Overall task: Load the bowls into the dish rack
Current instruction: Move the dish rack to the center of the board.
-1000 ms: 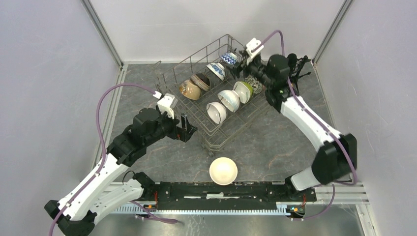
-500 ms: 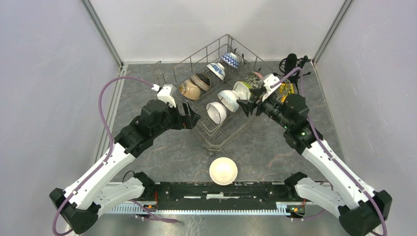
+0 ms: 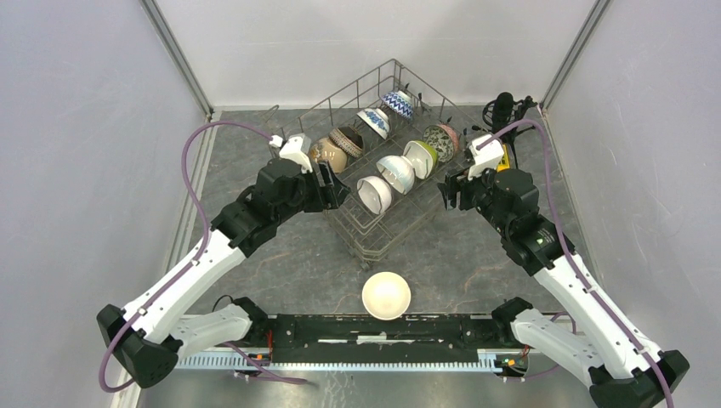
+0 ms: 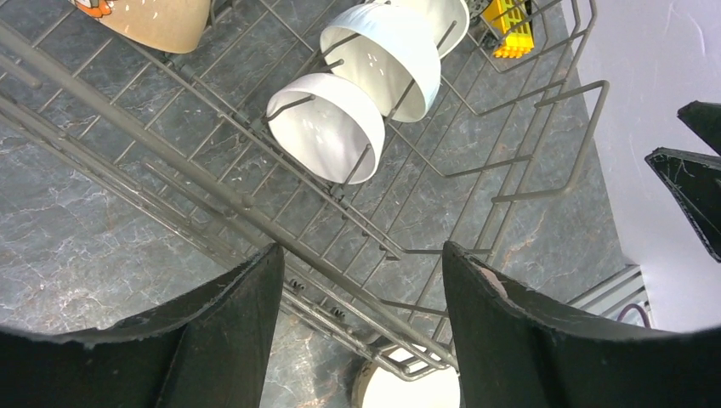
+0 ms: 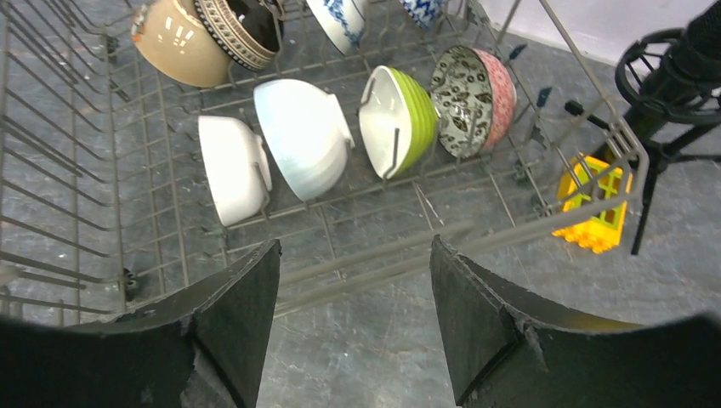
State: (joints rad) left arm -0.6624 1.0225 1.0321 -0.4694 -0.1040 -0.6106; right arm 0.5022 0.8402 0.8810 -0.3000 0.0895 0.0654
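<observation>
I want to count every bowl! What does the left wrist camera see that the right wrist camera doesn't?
Only the left wrist view shows the loose white bowl on the table, outside the dish rack. Only the right wrist view shows the speckled bowl, a blue-patterned bowl and a black stand. Both show the two white bowls in the rack, the tan bowl and a yellow block.

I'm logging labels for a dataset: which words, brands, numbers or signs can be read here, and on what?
No text can be read in any view.
The bowls carry only patterns, no lettering.
The dish rack and the yellow block show no markings.
</observation>
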